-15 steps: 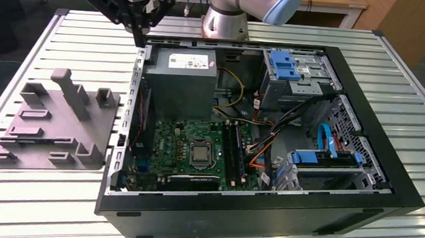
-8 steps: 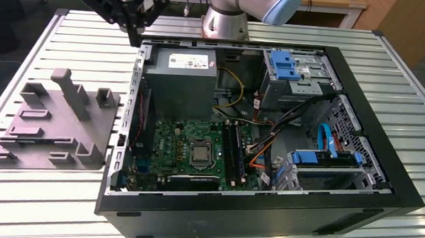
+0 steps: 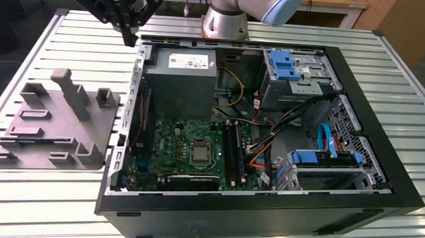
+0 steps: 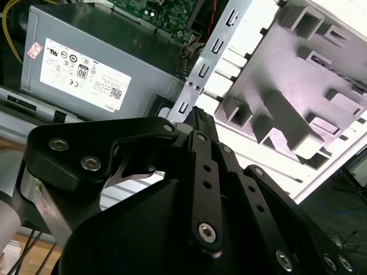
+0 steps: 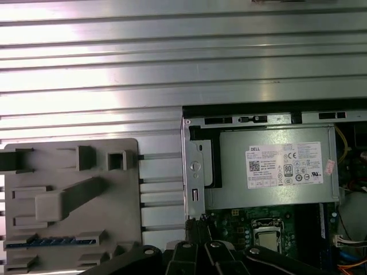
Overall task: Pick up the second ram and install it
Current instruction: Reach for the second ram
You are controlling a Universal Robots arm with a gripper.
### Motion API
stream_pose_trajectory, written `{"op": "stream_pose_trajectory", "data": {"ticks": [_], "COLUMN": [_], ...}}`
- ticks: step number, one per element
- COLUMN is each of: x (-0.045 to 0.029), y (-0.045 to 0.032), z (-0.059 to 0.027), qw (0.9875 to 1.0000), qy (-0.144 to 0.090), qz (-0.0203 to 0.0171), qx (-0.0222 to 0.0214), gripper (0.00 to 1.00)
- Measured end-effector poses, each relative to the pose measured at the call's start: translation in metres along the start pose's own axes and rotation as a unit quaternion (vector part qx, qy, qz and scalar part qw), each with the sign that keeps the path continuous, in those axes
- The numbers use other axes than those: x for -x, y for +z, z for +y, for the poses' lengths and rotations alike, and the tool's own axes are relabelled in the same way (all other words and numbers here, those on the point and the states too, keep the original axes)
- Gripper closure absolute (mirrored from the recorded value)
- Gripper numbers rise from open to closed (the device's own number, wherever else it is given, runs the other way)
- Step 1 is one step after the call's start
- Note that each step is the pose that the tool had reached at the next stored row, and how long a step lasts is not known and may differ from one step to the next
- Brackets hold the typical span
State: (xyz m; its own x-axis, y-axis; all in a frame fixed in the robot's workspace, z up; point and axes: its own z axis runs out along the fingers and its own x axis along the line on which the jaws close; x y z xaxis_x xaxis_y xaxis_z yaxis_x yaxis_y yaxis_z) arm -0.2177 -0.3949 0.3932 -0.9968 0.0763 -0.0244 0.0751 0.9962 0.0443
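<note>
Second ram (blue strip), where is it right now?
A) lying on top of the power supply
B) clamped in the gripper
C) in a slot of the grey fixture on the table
C: in the first wrist view the second ram sits in a slot of the grey fixture, while the gripper is shut on nothing above a corner of the case.

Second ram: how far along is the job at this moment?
Done: nothing that shows. The second ram lies in a slot of the grey fixture beside the case, not grasped. In hand: nothing; the hand is shut and empty, hovering near the case's corner by the power supply. Left: both the pick-up and the install on the motherboard.
</note>
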Motion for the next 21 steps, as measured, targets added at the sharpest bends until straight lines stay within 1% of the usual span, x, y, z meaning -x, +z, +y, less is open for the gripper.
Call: {"op": "stream_pose_trajectory", "data": {"ticks": [14, 21], "x": [-0.0175, -0.0282], "y": [-0.0004, -0.0007], "z": [-0.0008, -0.0013], "qw": [1.0, 1.0], "qy": [0.0, 0.0], "qz": [0.0, 0.0], "qx": [0.0, 0.0], "gripper": [0.9, 0.9]}}
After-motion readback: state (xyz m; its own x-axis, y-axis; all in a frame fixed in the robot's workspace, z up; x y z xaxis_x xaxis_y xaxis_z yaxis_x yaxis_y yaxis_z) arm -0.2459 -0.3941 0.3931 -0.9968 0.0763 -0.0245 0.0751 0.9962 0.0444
